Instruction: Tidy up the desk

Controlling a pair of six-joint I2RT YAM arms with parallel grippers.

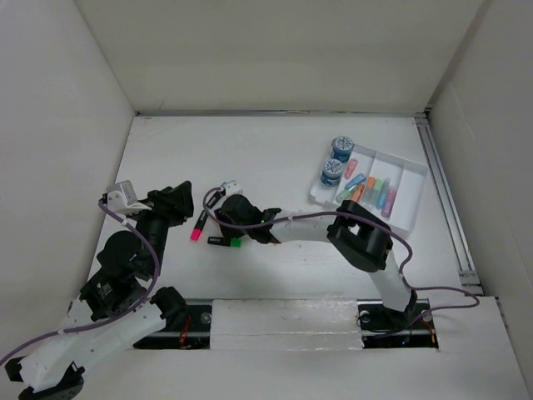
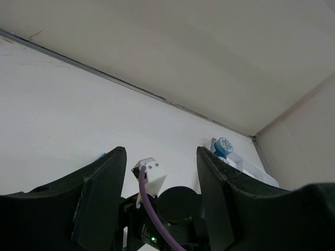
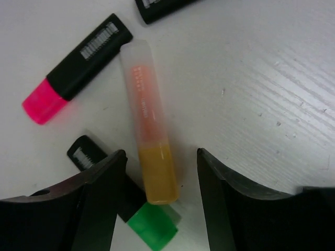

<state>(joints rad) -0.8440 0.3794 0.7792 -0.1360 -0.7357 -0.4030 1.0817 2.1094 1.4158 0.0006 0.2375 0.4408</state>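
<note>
On the white desk (image 1: 250, 158), my right gripper (image 1: 223, 218) hangs low over a loose cluster of highlighters. In the right wrist view it (image 3: 159, 159) is open, and its fingers straddle the orange end of a translucent orange highlighter (image 3: 149, 151) without touching it. A black highlighter with a pink cap (image 3: 78, 70) lies to the left, also in the top view (image 1: 200, 225). A black one with a green cap (image 3: 131, 209) lies by the left finger, also in the top view (image 1: 226, 242). My left gripper (image 1: 171, 202) is open and empty just left of the cluster.
A white compartmented tray (image 1: 412, 196) at the right back holds two blue-capped rolls (image 1: 337, 158) and several coloured highlighters (image 1: 373, 193). Another black highlighter (image 3: 162, 6) lies at the top edge of the right wrist view. White walls enclose the desk.
</note>
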